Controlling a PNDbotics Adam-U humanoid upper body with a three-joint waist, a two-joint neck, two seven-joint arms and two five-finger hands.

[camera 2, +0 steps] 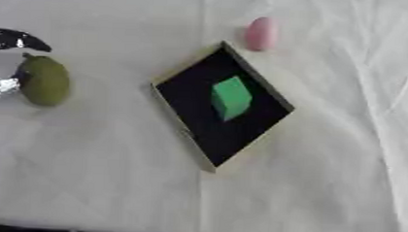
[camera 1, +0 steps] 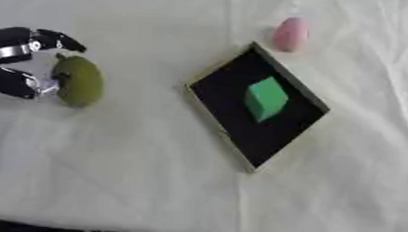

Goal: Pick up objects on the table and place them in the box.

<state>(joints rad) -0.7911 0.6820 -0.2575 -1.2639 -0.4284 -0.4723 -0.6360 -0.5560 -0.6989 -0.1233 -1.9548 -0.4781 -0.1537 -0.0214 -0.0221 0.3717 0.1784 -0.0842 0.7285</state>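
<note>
Your left hand (camera 1: 18, 63) comes in at the left edge of the worktop (camera 1: 137, 174), its fingers open beside the olive-green fruit-shaped object (camera 1: 78, 81), one finger over its far end and another at its near side. There is a gap between the far finger and the object. Your right hand is out of sight.

Judging by its shape, the green object is rounded and smooth, so it may roll or squirt out of a pinch; keep your fingers across its middle. It is probably light and rigid enough to carry.

The black box (camera 1: 232, 133) sits to the right, turned diamond-wise, with a green block (camera 1: 266, 98) already inside. A pink oval object (camera 1: 289, 34) lies just beyond the box's far corner, likewise rounded and likely to roll.
</note>
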